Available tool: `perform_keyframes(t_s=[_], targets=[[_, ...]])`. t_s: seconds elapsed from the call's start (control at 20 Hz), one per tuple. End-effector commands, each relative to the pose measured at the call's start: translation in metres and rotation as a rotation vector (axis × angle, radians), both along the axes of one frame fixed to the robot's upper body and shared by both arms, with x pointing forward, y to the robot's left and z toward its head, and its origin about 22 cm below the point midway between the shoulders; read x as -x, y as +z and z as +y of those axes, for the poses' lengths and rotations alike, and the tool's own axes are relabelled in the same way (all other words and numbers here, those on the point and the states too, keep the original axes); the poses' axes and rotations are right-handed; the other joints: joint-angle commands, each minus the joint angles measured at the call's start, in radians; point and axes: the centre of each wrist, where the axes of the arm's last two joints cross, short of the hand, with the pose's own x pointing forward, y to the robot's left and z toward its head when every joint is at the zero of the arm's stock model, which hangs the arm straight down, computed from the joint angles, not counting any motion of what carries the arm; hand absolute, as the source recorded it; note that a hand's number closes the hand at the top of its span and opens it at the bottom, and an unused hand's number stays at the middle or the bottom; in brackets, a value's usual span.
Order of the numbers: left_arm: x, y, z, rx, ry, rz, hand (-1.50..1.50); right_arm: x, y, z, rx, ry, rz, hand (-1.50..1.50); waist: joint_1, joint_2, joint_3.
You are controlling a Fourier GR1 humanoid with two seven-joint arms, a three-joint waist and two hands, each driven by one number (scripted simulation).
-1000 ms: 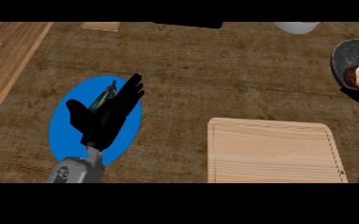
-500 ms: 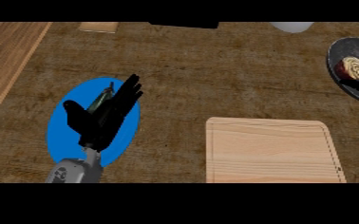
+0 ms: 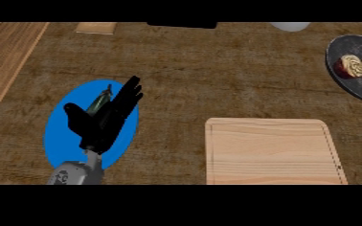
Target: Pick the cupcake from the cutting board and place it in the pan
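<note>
The cupcake [image 3: 348,65] lies inside the dark pan [image 3: 342,50] at the right edge of the head view, partly cut off by the frame. The light wooden cutting board [image 3: 271,150] sits at the lower right with nothing on it. My left hand [image 3: 104,118] rests open, fingers straight and pointing up-right, above a blue plate [image 3: 60,127] at the lower left. A small greenish object [image 3: 101,99] shows on that plate beside the fingers. My right hand shows in no view.
A white round object [image 3: 290,26] sits at the top right edge. A small light wooden block [image 3: 96,27] and a dark object [image 3: 182,24] lie along the top edge. A lighter wooden strip [image 3: 17,52] borders the counter at the left.
The view has shifted slightly, so the pan and cupcake sit a little further left in the frame. My left hand has hardly moved.
</note>
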Motion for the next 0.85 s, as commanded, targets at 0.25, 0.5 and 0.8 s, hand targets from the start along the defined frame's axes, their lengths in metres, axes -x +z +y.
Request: perform_keyframes(t_s=[0.25,0.5,0.8], targets=[[0.002,0.0,0.005,0.005,0.02,0.016,0.0,0.037,0.007,-0.033,-0.081,0.142,0.022,-1.5,-0.021,-0.009,0.003],[0.001,-0.001,0.016,-0.001,0.038,0.004,0.0,0.047,0.018,-0.045,-0.06,0.159,0.032,-1.5,-0.026,-0.011,0.002],[-0.001,-0.001,0.012,-0.001,0.045,0.011,0.0,0.051,0.014,-0.045,-0.069,0.191,0.035,-1.5,-0.038,-0.014,0.003]])
